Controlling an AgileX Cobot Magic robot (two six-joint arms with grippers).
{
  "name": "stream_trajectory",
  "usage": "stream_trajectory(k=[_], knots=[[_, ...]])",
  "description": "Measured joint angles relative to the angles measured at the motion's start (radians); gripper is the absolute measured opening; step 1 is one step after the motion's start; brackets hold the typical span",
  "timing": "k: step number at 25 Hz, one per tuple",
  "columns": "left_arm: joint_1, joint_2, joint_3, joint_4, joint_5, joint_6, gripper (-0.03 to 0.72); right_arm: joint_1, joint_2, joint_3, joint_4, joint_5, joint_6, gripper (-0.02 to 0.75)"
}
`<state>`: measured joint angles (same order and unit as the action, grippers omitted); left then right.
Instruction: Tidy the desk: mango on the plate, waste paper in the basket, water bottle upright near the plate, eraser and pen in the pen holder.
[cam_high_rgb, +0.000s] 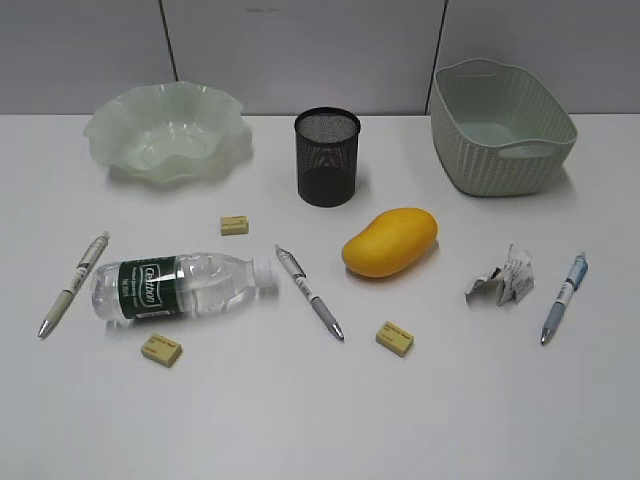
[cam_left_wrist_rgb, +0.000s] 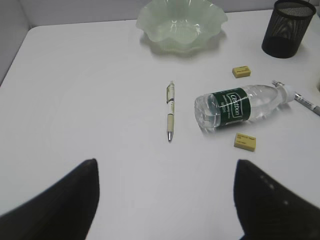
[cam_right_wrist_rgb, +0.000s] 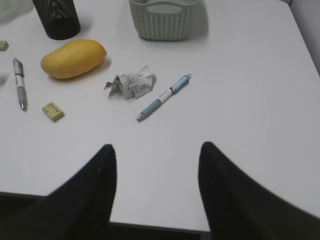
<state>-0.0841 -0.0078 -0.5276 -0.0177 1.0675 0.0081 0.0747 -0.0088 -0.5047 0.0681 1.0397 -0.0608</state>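
From my station I see a plain white counter (cam_high_rgb: 320, 420), matte and smooth, running back to a pale grey panelled wall with dark vertical seams. In the right wrist view the counter's near edge shows, with darkness below it.

Along the back stand the wavy-rimmed green glass plate (cam_high_rgb: 166, 132) at left, the black mesh pen holder (cam_high_rgb: 327, 157) in the middle and the sage-green woven-look basket (cam_high_rgb: 502, 126) at right; all three look empty.

The water bottle (cam_high_rgb: 185, 285) lies on its side left of centre, white cap pointing right. A cream-barrelled pen (cam_high_rgb: 73, 284) lies just left of it, and a grey pen (cam_high_rgb: 309, 292) lies slantwise just beyond its cap. The mango (cam_high_rgb: 390, 241) rests in front of the pen holder, a little to its right. The crumpled waste paper (cam_high_rgb: 501, 276) sits right of the mango, with a blue pen (cam_high_rgb: 564, 297) beside it.

Three small yellowish erasers lie on the counter: one (cam_high_rgb: 234, 225) behind the bottle, one (cam_high_rgb: 161, 348) in front of it, one (cam_high_rgb: 395, 338) in front of the mango.

The left gripper (cam_left_wrist_rgb: 165, 200) hangs over bare counter with its fingers wide apart, holding nothing. The right gripper (cam_right_wrist_rgb: 157, 192) hangs near the counter's front edge, fingers apart and empty too.
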Motion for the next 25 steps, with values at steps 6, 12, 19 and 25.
stream_trajectory(k=[6,12,19,25], knots=[[0.000,0.000,0.000,0.000,0.000,0.000,0.630,0.000,0.000,0.000,0.000,0.000,0.000,0.426],[0.000,0.000,0.000,0.000,0.000,0.000,0.600,0.000,0.000,0.000,0.000,0.000,0.000,0.426],[0.000,0.000,0.000,0.000,0.000,0.000,0.576,0.000,0.000,0.000,0.000,0.000,0.000,0.426],[0.000,0.019,-0.013,-0.003,-0.018,0.000,0.576,0.000,0.000,0.000,0.000,0.000,0.000,0.426]])
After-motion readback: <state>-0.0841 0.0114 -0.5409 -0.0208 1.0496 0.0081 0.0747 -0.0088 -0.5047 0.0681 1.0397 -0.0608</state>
